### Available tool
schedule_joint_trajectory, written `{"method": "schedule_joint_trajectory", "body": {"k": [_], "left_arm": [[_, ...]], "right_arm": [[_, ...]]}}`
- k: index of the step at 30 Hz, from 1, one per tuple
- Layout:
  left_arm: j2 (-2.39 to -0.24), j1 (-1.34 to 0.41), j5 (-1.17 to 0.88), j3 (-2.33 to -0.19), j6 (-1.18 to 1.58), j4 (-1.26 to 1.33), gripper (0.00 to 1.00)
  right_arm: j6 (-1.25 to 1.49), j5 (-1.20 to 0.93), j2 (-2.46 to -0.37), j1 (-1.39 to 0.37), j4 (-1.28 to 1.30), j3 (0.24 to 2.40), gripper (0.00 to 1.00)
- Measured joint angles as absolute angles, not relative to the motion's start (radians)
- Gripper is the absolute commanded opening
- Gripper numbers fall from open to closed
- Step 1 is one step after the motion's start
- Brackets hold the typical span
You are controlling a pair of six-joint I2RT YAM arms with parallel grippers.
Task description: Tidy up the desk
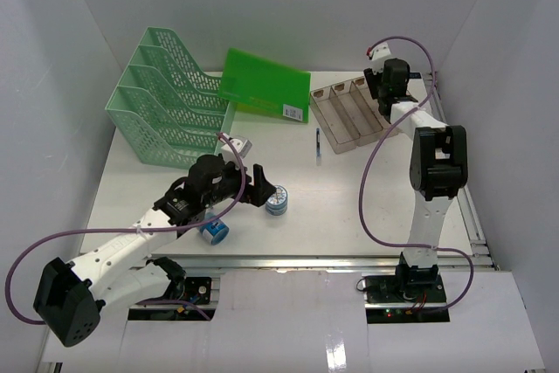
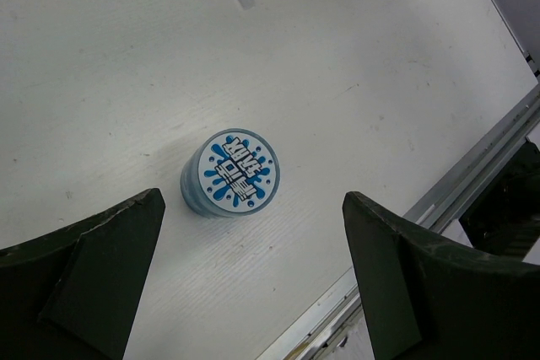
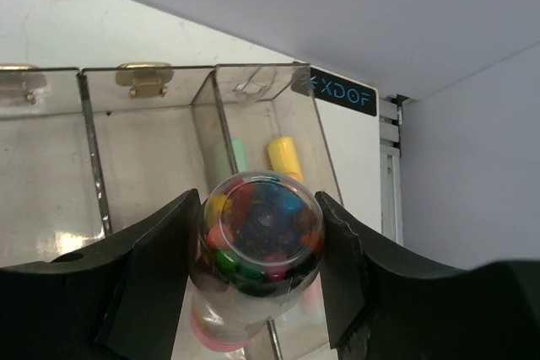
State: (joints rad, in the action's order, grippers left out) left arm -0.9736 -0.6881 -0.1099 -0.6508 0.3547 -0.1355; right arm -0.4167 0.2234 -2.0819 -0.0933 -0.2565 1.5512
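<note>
The white desk (image 1: 341, 207) holds the clutter. My left gripper (image 1: 262, 189) is open well above the desk, just left of a round tub with a blue splash label (image 1: 277, 202). In the left wrist view the tub (image 2: 229, 173) stands upright just ahead of the gripper (image 2: 253, 200), untouched, between the lines of the two fingers. My right gripper (image 1: 390, 85) is at the back right over the clear compartmented tray (image 1: 349, 113). It (image 3: 260, 233) is shut on a clear jar of coloured beads with a pink lid (image 3: 257, 246), held above the tray's end compartment (image 3: 253, 115).
A mint-green mesh file rack (image 1: 170, 98) and a green folder (image 1: 264, 83) stand at the back left. A pen (image 1: 318, 141) lies mid-desk. A blue roll (image 1: 214, 231) lies under my left arm. The metal rail edge (image 2: 472, 174) is close. Yellow (image 3: 285, 156) and green sticks lie in the tray.
</note>
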Motion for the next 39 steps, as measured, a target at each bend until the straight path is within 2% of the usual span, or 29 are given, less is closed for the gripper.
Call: {"method": "schedule_joint_trajectory", "body": {"k": [1,3,4,9,14,18,21,24,28,31,34,39], "left_arm": [[-0.975,-0.688,-0.124,-0.647,0.358,-0.128,0.98],[-0.986,-0.688,-0.155,-0.643,0.368,-0.108,0.98],[-0.994,-0.688,-0.171,-0.643,0.375,-0.097,0.98],[-1.092,-0.688,-0.253,-0.677,0.423,-0.034,0.96],[-1.255,-0.688,-0.299,-0.798,0.473,-0.002,0.84],[-1.392,-0.689,-0.305,-0.902,0.521,0.011,0.73],[-1.458,-0.692,-0.297,-0.957,0.547,-0.001,0.67],[-1.478,-0.705,-0.277,-0.981,0.562,-0.024,0.66],[-1.432,-0.722,-0.227,-0.978,0.568,-0.079,0.68],[-1.320,-0.727,-0.173,-0.931,0.574,-0.122,0.73],[-1.102,-0.727,-0.097,-0.837,0.592,-0.199,0.76],[-0.767,-0.726,0.028,-0.743,0.631,-0.309,0.77]], "right_arm": [[-0.425,0.223,-2.090,-0.098,-0.246,1.557,0.53],[-0.435,0.223,-2.101,-0.107,-0.224,1.563,0.71],[-0.438,0.223,-2.105,-0.112,-0.213,1.565,0.75],[-0.449,0.222,-2.109,-0.119,-0.167,1.587,0.87],[-0.436,0.197,-2.073,-0.118,-0.109,1.592,0.96],[-0.436,0.043,-1.950,-0.109,0.025,1.568,0.94],[-0.458,-0.194,-1.788,-0.099,0.111,1.493,0.83],[-0.478,-0.427,-1.635,-0.109,0.220,1.416,0.75],[-0.484,-0.574,-1.566,-0.224,0.370,1.370,0.74],[-0.444,-0.519,-1.576,-0.347,0.420,1.318,0.78],[-0.357,-0.414,-1.633,-0.450,0.447,1.301,0.80],[-0.205,-0.232,-1.749,-0.493,0.436,1.320,0.78]]}}
